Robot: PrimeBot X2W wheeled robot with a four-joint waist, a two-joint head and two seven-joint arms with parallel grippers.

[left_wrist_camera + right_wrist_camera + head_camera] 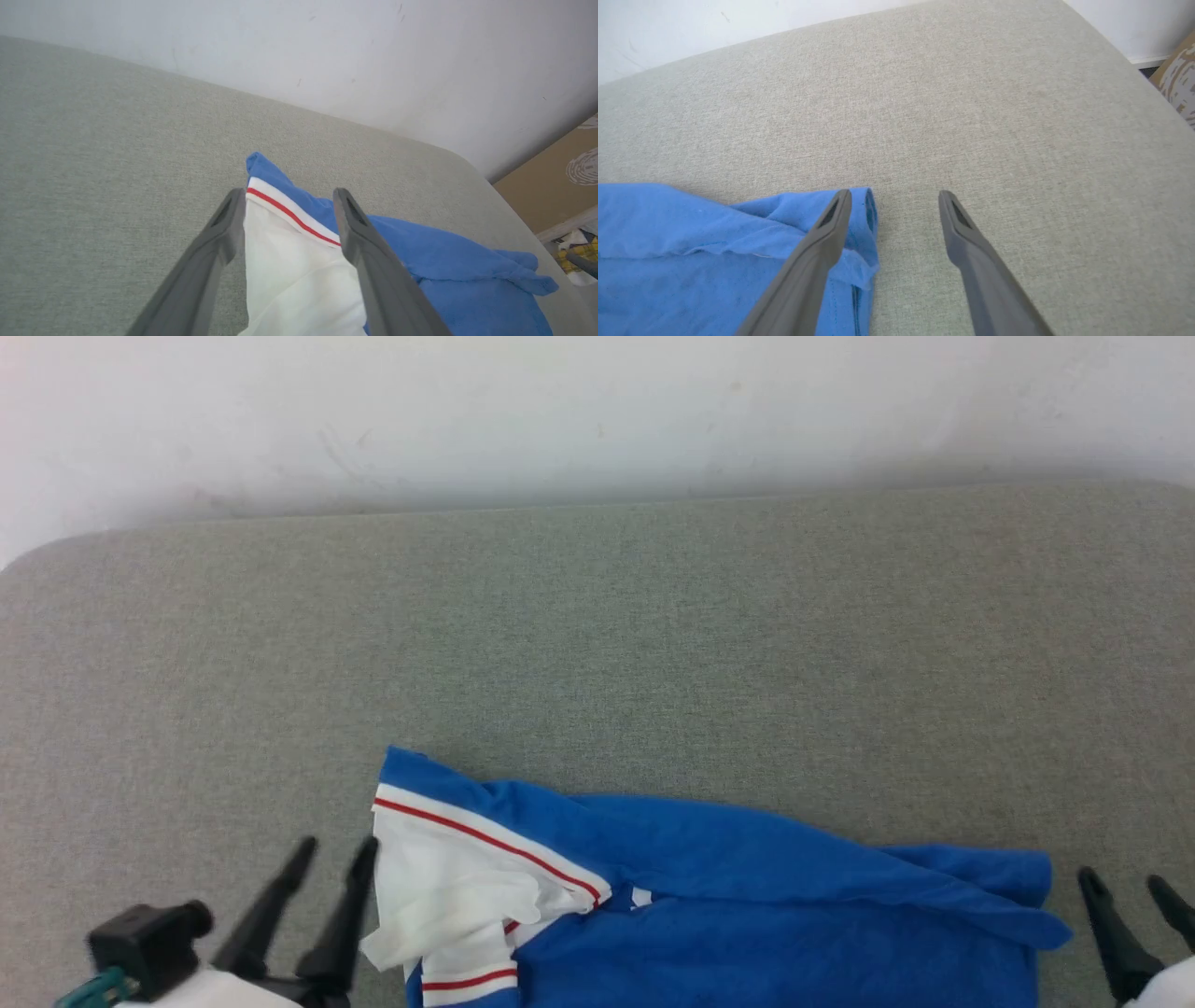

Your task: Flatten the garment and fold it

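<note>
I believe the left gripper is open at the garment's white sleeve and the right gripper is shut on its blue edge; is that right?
Not quite: the right gripper is open too, as the right wrist view shows, at the garment's blue edge. The left gripper is as stated.

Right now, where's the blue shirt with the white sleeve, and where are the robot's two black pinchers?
Royal-blue jersey shirt with white sleeve (747, 943): head view, on its blue body.
Dark two-fingered left gripper (338, 847): head view, midway between its fingertips.
Dark two-fingered right gripper (1122, 880): head view, midway between its fingertips.
</note>
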